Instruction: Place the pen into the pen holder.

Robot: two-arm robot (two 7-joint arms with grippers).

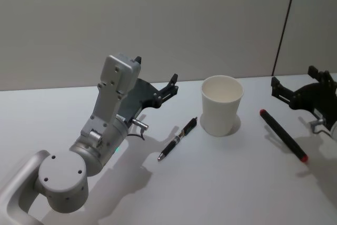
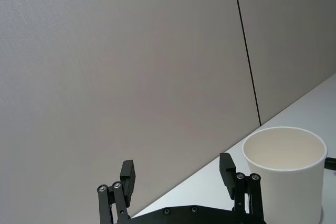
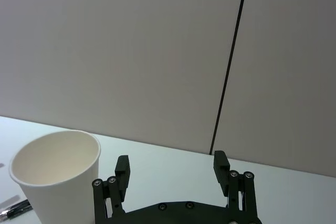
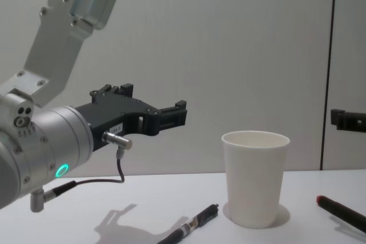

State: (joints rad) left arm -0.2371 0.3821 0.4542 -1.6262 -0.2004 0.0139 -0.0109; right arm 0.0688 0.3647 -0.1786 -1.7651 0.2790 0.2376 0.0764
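A black pen (image 1: 178, 139) (image 4: 191, 227) lies flat on the white table (image 1: 221, 193), just left of the pen holder (image 1: 221, 105) (image 4: 254, 178), a white paper cup standing upright and empty. My left gripper (image 1: 156, 68) (image 2: 177, 163) hovers open above the table, left of the pen, pointing toward the cup (image 2: 283, 177). My right gripper (image 1: 294, 76) (image 3: 171, 159) is open at the far right, above the table, with the cup (image 3: 58, 177) to its side. Neither gripper holds anything.
A longer black marker with red ends (image 1: 283, 135) (image 4: 343, 212) lies on the table right of the cup, near the right gripper. A grey wall with a dark seam stands behind the table. Bare table surface spreads in front of the pens.
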